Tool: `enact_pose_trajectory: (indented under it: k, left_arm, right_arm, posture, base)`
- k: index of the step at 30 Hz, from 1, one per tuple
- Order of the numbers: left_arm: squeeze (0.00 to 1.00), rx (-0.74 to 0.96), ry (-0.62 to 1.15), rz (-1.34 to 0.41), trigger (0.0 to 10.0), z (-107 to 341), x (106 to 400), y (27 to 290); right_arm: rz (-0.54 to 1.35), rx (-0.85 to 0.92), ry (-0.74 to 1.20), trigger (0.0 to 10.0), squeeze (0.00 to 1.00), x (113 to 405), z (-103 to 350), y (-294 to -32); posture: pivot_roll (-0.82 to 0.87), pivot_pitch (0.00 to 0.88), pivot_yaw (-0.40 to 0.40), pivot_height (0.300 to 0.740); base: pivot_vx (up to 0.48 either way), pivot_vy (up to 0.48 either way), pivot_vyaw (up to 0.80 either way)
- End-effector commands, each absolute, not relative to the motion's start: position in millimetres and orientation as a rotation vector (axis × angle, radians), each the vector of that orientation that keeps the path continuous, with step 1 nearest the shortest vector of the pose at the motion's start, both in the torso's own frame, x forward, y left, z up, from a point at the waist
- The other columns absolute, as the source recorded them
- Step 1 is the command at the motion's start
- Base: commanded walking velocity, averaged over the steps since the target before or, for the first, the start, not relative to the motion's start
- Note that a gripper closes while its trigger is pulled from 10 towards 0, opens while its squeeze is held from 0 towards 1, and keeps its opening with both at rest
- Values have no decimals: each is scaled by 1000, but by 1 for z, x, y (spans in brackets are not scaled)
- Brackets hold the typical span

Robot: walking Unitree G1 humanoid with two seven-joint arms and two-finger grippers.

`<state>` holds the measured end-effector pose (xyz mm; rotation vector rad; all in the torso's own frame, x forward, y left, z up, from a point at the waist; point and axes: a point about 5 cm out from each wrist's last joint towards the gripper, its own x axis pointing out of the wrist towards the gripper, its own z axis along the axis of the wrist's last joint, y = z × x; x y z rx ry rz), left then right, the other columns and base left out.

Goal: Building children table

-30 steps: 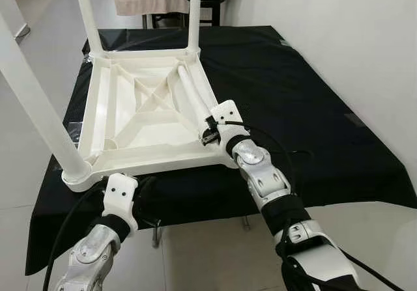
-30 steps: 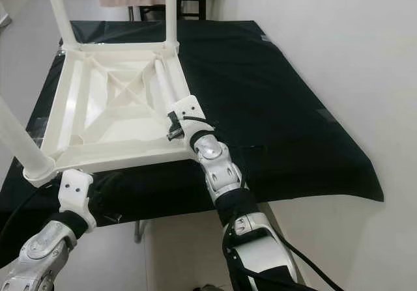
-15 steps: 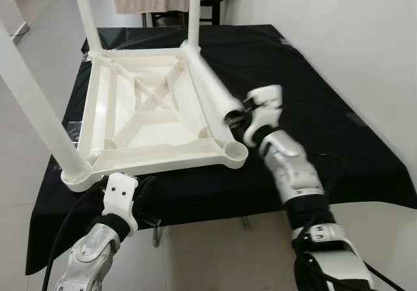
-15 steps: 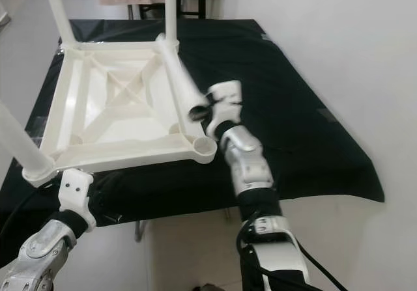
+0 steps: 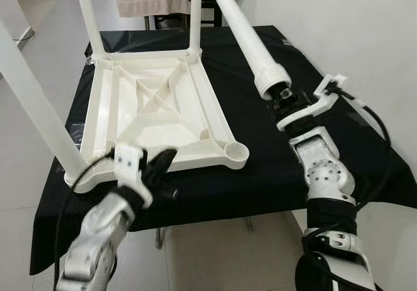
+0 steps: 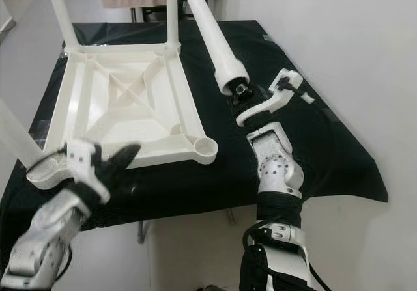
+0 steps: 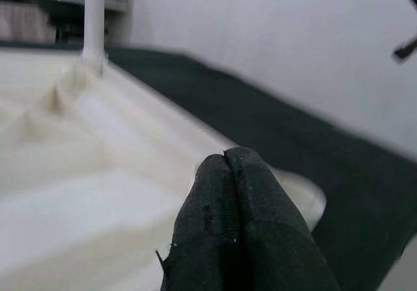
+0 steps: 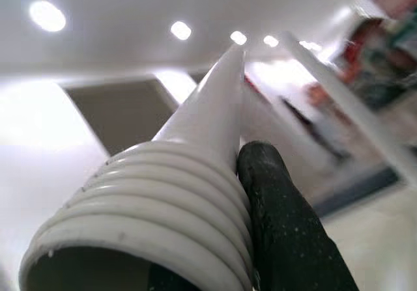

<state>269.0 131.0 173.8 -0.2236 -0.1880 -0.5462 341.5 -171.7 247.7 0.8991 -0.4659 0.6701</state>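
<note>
Right now the right gripper [image 5: 281, 99] is clamped on the threaded end of a loose white leg [image 5: 244, 34], holding it raised and slanted above the black cloth [image 5: 339, 154], well off to the right of the upturned tabletop [image 5: 153, 112]. The empty corner socket [image 5: 234, 151] sits at the tabletop's near right corner (the other three corners already carry legs). The left gripper [image 5: 159, 164], fingers pressed together on nothing, hovers at the tabletop's near edge. Judging from this, the risk is in the leg's length: gripped only at one end, it could swing or slip between the fingers. If it meets the socket at a slant, the threads may jam, or the push may slide the tabletop across the cloth.
</note>
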Motion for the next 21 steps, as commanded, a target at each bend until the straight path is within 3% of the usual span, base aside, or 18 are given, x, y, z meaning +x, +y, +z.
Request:
enact_pose_trajectory:
  k: [1,2,3,7,11,21]
  left_arm:
    - [0,-284,-186,-563,10000,177,270,130]
    - [0,-342,-209,-590,10000,185,271,127]
    - [1000,-415,-240,-657,10000,196,271,122]
    - [1000,-517,-323,-852,10000,224,264,109]
    - [1000,-604,-435,-1046,10000,260,251,105]
    - [1000,-714,-523,-1128,10000,285,241,124]
  right_arm:
    - [727,969,-545,10000,0,333,256,-182]
    - [768,996,-579,10000,0,328,259,-186]
    - [827,999,-606,10000,0,321,261,-189]
    - [963,972,-623,10000,0,305,260,-189]
    - [1059,804,-542,10000,0,292,244,-181]
    - [1103,671,-492,10000,0,279,243,-202]
  posture:
    - [18,25,-60,740]
    - [17,25,-58,740]
    - [12,23,-54,740]
    - [7,22,-48,740]
    - [1,22,-40,740]
    - [17,26,-46,740]
  base:
    - [0,0,0]
    - [0,0,0]
    - [0,0,0]
    - [0,0,0]
    - [0,0,0]
    - [0,0,0]
